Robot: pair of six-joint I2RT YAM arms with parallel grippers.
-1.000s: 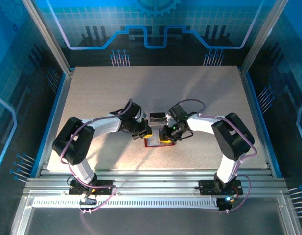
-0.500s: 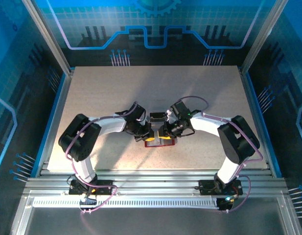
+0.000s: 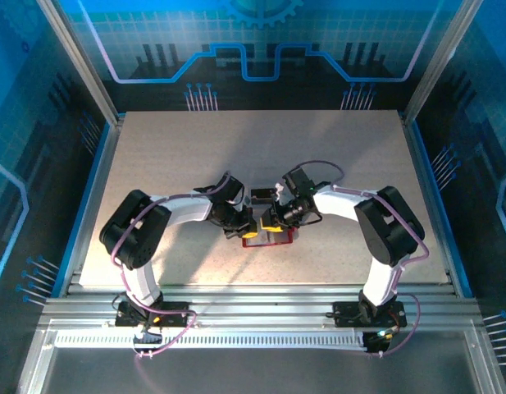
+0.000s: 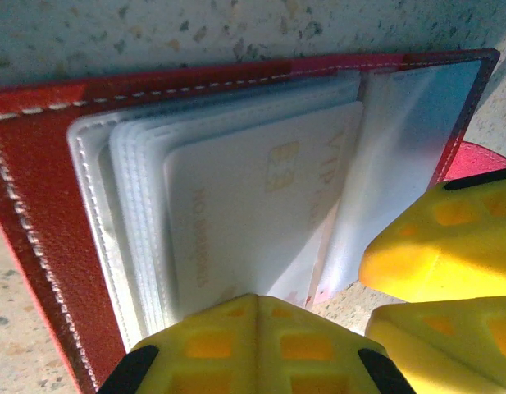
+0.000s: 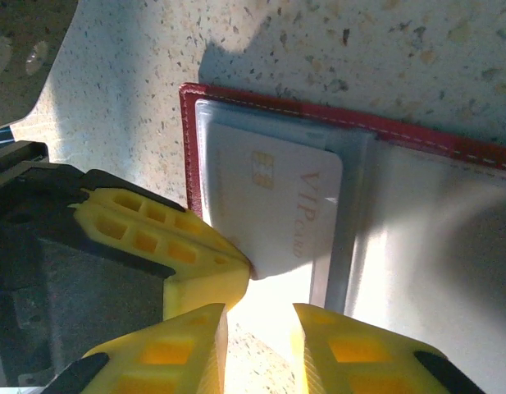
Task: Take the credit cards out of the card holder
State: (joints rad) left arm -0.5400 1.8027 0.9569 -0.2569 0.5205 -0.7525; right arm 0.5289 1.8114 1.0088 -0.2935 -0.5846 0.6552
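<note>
Working over the card holder (image 3: 277, 240), lying open and flat on the speckled desk (image 3: 335, 164) just below the middle of the top view, with both arms meeting above it. Holding the left claw (image 4: 257, 310) closed, its yellow fingers pressed together at the bottom centre of the left wrist view and touching the lower edge of the clear sleeves; not managing to tell whether anything is pinched between them. Looking onto a pale credit card (image 4: 253, 205) with a gold chip and "VIP" lettering, lying mid-frame at the front of the sleeve stack, the red cover bordering it along the top and left. Holding the right claw (image 5: 257, 316) open, its two fingers apart at the bottom of the right wrist view, the gap sitting just below the card's lower edge and gripping nothing. Touching the card's lower left corner there with the left claw's tip. Passing over a small dark object (image 3: 263, 195) lying just above the holder in the top view, between the two wrists.
</note>
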